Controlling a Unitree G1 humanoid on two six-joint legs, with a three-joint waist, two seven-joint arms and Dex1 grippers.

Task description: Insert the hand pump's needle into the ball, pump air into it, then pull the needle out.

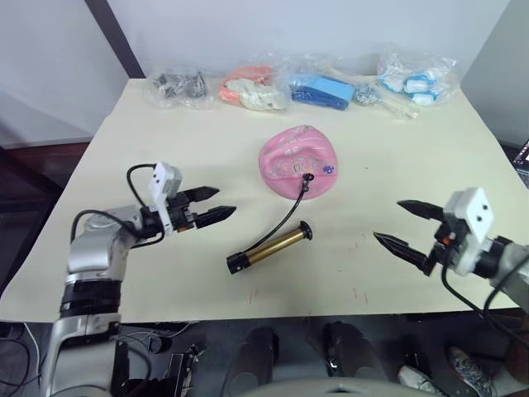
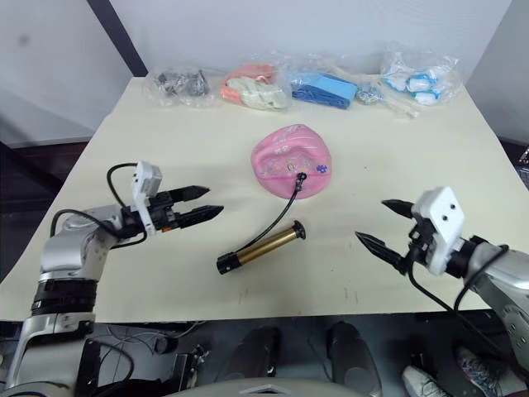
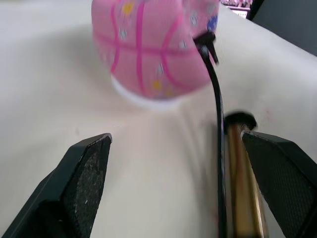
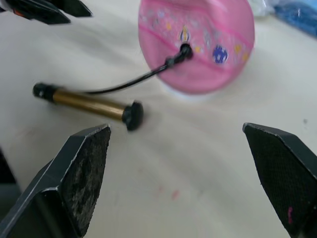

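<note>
A dented pink ball (image 1: 297, 161) sits near the middle of the cream worktop (image 1: 165, 149), with the needle (image 1: 308, 177) at the end of a thin black hose (image 1: 285, 217) pushed into its near side. The hose curves down to the hand pump (image 1: 269, 247), a brass cylinder lying flat on the worktop just in front of the ball. The left gripper (image 1: 216, 203) hovers to the left of the pump, its two black fingers widely parted and holding nothing. The right gripper (image 1: 401, 226) hangs well to the right of pump and ball, fingers spread wide and empty. Several plastic bags (image 1: 322, 87) of small items line the worktop's far edge.
</note>
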